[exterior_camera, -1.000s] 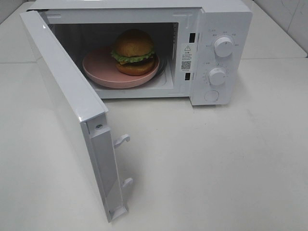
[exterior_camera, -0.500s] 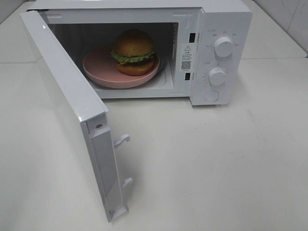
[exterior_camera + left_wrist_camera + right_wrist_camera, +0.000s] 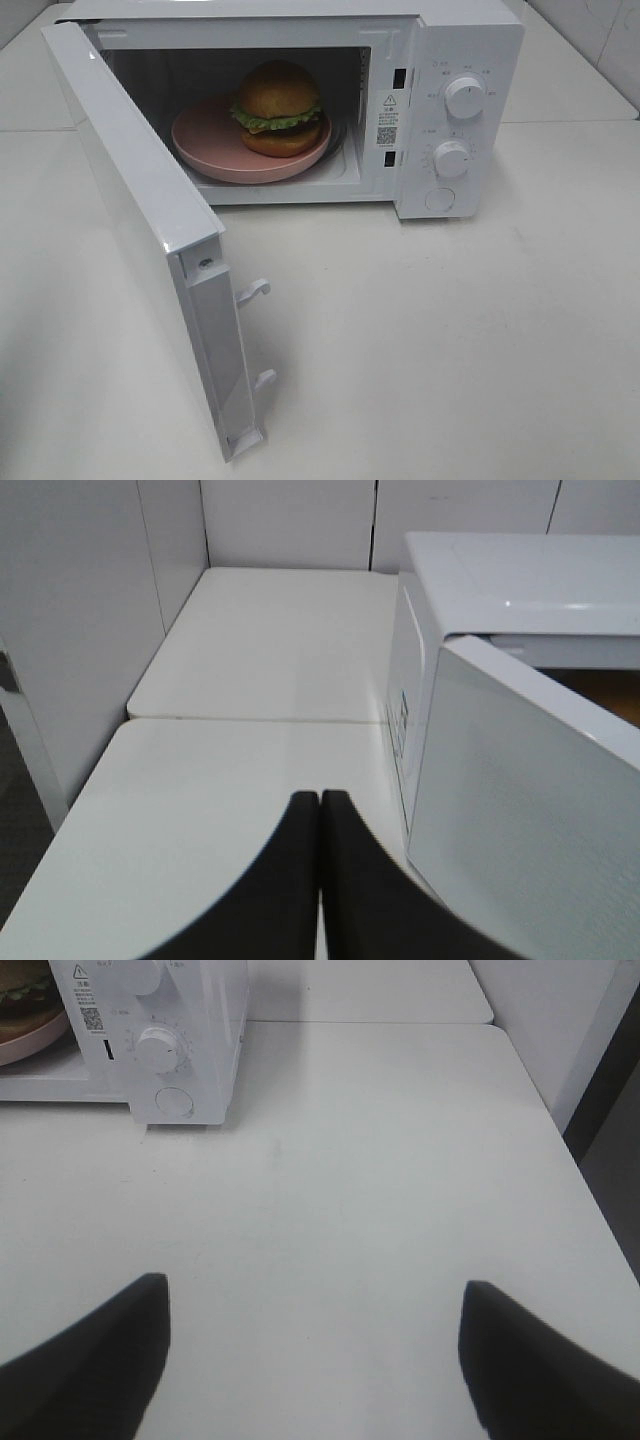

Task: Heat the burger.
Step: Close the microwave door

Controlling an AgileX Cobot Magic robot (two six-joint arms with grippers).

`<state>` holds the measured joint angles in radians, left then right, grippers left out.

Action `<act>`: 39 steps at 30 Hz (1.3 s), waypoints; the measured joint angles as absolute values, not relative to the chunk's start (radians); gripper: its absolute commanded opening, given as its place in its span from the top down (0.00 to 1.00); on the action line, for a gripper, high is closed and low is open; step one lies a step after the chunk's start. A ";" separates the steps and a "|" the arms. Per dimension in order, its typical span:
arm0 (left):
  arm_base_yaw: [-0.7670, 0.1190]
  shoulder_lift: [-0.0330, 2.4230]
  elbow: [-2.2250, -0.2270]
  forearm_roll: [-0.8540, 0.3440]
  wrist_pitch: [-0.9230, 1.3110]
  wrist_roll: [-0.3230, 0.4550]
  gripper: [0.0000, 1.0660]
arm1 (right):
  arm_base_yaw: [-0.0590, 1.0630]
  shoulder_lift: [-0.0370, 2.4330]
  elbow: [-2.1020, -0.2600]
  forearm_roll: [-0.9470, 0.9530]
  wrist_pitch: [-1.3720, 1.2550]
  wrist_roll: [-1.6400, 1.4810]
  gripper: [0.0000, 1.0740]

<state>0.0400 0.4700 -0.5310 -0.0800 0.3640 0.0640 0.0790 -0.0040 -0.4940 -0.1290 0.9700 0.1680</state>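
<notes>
Toward the far side of the white tabletop point(image 3: 450, 340) stands a white microwave point(image 3: 440, 30) with its door point(image 3: 140, 200) swung wide open toward the near left corner. Two white latch hooks point(image 3: 255, 292) jut from the door's free edge. Inside the cavity, the burger point(image 3: 280, 105) sits upright on a pink round plate point(image 3: 205, 140), toward the plate's right side, with lettuce ruffling out between the glossy bun halves. On the control panel to the right of the cavity are an upper knob point(image 3: 465, 97), a lower knob point(image 3: 452, 158) and a round button point(image 3: 440, 199) beneath them.

Neither arm shows in the high view. The left gripper point(image 3: 319, 800) hangs over bare tabletop just beside the outer face of the open door, its two dark fingers pressed together with nothing between them. The right gripper point(image 3: 312, 1290) hovers over the tabletop's right part, well apart from the control panel, with its jaws spread wide and empty. From that wrist view only a sliver of the burger and the plate's rim can be seen.
</notes>
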 measured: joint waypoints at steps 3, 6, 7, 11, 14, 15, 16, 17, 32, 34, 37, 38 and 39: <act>0.040 0.539 -0.486 -0.080 0.221 0.064 1.00 | 0.079 -0.004 -0.494 -0.129 0.970 0.168 0.30; 0.040 0.600 -0.428 -0.080 0.070 0.064 1.00 | 0.079 -0.004 -0.494 -0.129 0.970 0.168 0.30; 0.040 0.600 -0.428 -0.080 0.070 0.064 1.00 | 0.079 -0.004 -0.494 -0.129 0.970 0.168 0.30; 0.040 0.692 -0.338 -0.080 -0.167 0.064 1.00 | 0.079 -0.004 -0.494 -0.129 0.970 0.168 0.30; 0.040 0.779 -0.265 -0.071 -0.380 0.063 1.00 | 0.079 -0.004 -0.494 -0.129 0.970 0.168 0.30; 0.040 0.779 -0.265 -0.071 -0.380 0.063 1.00 | 0.079 -0.004 -0.494 -0.129 0.970 0.168 0.30; 0.040 0.805 -0.255 -0.064 -0.419 0.061 1.00 | 0.079 -0.004 -0.494 -0.129 0.970 0.168 0.30; 0.040 0.862 -0.247 -0.038 -0.469 0.048 1.00 | 0.079 -0.004 -0.494 -0.129 0.970 0.168 0.30; 0.027 1.245 -0.269 0.195 -0.730 -0.156 1.00 | 0.079 -0.004 -0.494 -0.129 0.970 0.168 0.30; -0.010 1.310 -0.300 0.204 -0.743 -0.157 1.00 | 0.079 -0.004 -0.494 -0.129 0.970 0.168 0.30; -0.054 1.359 -0.326 0.210 -0.752 -0.132 1.00 | 0.079 -0.004 -0.494 -0.129 0.970 0.168 0.30; -0.054 1.359 -0.326 0.210 -0.752 -0.132 1.00 | 0.079 -0.004 -0.494 -0.129 0.970 0.168 0.30; -0.083 1.387 -0.343 0.211 -0.758 -0.124 1.00 | 0.079 -0.004 -0.494 -0.129 0.970 0.168 0.30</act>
<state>-0.0830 1.3870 -0.3430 0.2110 -0.7580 -0.1240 0.0790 -0.0040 -0.4940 -0.1290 0.9700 0.1680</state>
